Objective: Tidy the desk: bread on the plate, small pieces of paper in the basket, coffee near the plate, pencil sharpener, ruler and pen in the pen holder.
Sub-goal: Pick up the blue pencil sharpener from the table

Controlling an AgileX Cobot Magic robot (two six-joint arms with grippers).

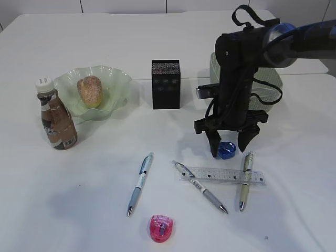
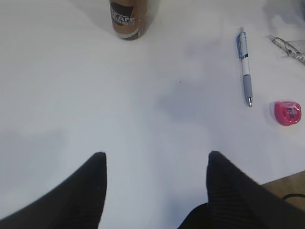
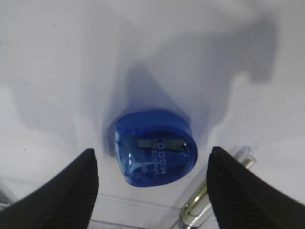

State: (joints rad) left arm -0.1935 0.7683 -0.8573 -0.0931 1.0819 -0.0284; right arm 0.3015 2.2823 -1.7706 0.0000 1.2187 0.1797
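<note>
My right gripper [image 1: 229, 148] hangs open, fingers pointing down on either side of a blue pencil sharpener [image 1: 228, 153] that lies on the desk [image 1: 105, 173]. In the right wrist view the sharpener [image 3: 155, 148] lies between the spread fingertips of that gripper [image 3: 152, 152], touching neither. A pink pencil sharpener [image 1: 161, 228] lies near the front edge. The clear ruler [image 1: 223, 175] lies under two pens [image 1: 202, 188] [image 1: 245, 178]; a blue pen [image 1: 140, 184] lies apart to the left. The bread [image 1: 90, 90] sits on the plate [image 1: 119, 80], with the coffee [image 1: 58, 118] beside it. My left gripper [image 2: 156, 157] is open over bare desk. No small pieces of paper show.
The black pen holder [image 1: 166, 84] stands upright at the back centre. The green basket [image 1: 213, 68] is mostly hidden behind my right arm. The left wrist view catches the coffee bottle's base [image 2: 128, 19], the blue pen [image 2: 245, 67] and the pink sharpener [image 2: 287, 112].
</note>
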